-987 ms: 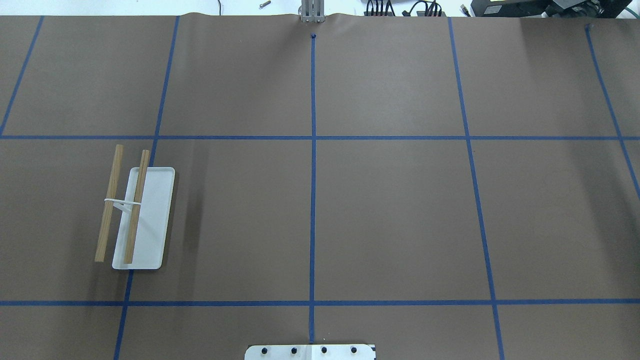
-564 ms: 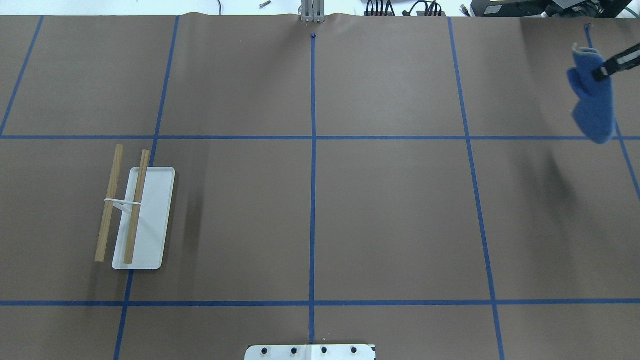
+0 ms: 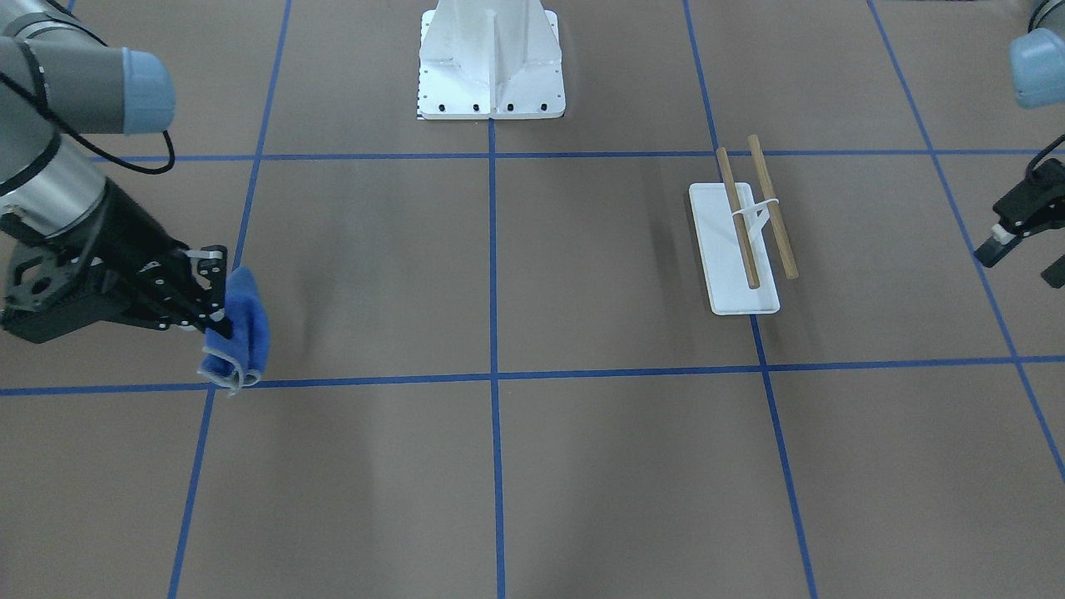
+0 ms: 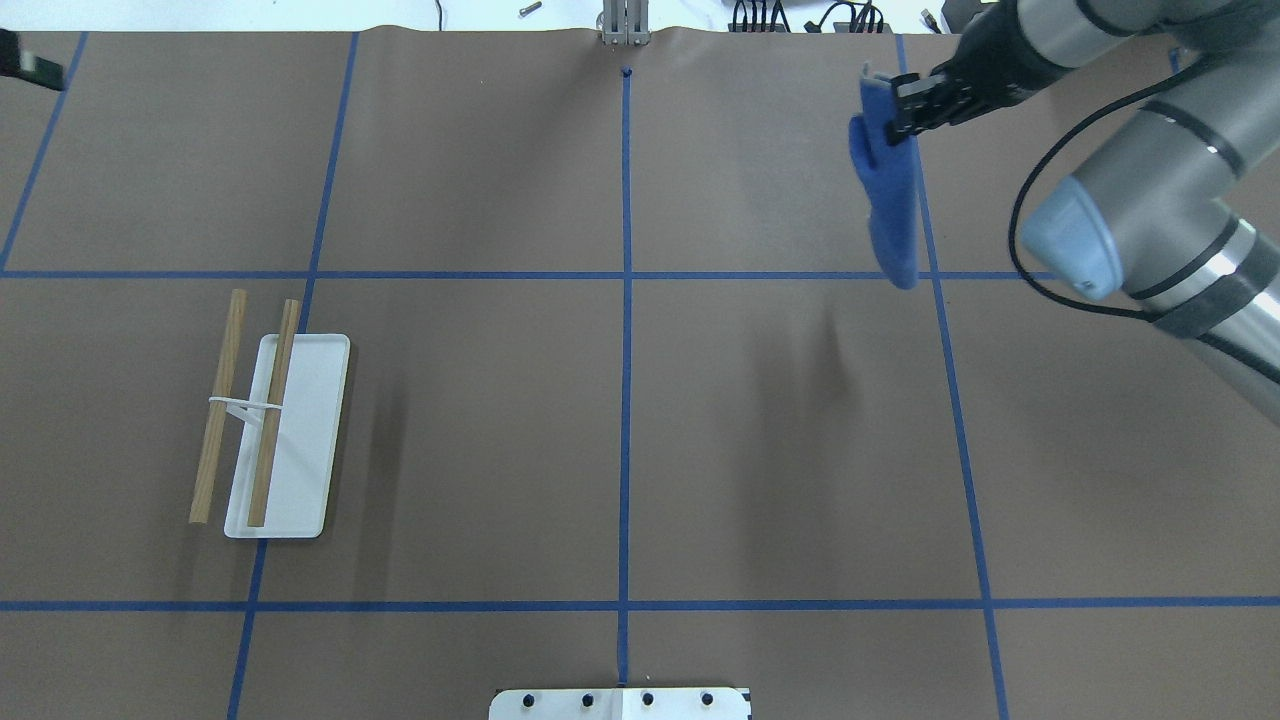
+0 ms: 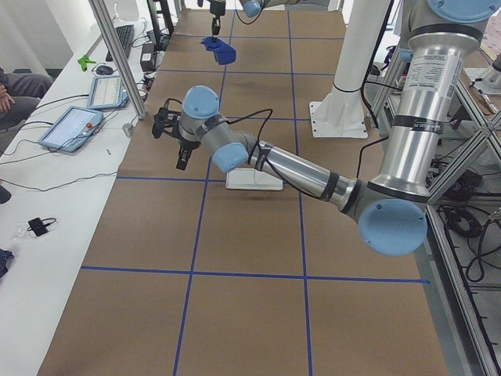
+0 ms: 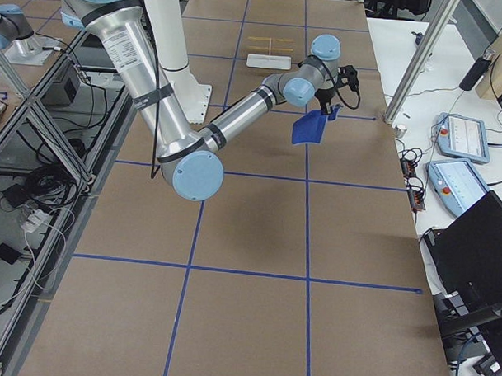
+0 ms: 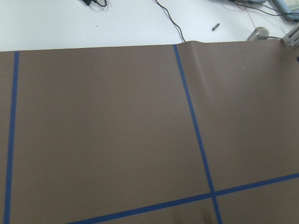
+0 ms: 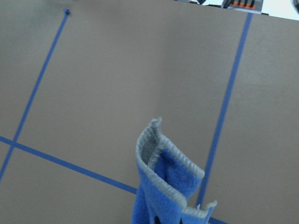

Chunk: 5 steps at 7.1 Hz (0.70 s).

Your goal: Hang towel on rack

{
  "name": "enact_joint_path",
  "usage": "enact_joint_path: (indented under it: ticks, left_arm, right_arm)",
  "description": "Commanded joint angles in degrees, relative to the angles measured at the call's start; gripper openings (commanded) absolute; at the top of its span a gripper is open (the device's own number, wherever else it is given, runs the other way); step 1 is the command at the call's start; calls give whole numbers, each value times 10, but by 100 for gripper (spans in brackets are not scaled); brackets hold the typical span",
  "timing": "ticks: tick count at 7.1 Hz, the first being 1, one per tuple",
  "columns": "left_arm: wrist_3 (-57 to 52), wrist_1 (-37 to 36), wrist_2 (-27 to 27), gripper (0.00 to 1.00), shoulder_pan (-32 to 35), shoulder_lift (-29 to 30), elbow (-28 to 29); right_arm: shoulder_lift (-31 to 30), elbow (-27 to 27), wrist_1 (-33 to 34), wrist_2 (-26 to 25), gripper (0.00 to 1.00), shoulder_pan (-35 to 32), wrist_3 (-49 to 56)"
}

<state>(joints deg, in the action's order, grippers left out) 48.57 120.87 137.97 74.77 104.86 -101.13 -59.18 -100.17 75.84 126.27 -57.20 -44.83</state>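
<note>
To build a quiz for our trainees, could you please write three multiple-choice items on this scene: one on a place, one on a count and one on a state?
1. Where does the rack stand? A. on the table's half at the robot's left. B. at the robot's right. C. at its centre.
2. How many wooden dowels has it? A. one. B. two. C. three.
3. The towel is: A. flat on the table. B. draped over the rack. C. hanging from the right gripper's shut jaws.
Answers: 1 A, it sits on the overhead view's left; 2 B, two parallel sticks show; 3 C, it dangles above the table.
</note>
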Motion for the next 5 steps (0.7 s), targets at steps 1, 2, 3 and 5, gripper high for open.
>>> enact_joint_path:
  ticks: [1,2,3,5]
  left_arm:
    - [199,15,-63,99,-121,96,-1]
    - [277,42,-113,99,-194,119,2]
    - [372,43,-136,99,-234,145,9]
    - [534,44,-156,99,-257,178,15]
  right_arm:
    - [23,-40,-79,-126,0,107,-117]
    - [35,-44,-92,-204,0,162,-122]
    - [49,-47,-92,-287,0,216,-120]
    - [81,-48,-91,-401,0,290,-115]
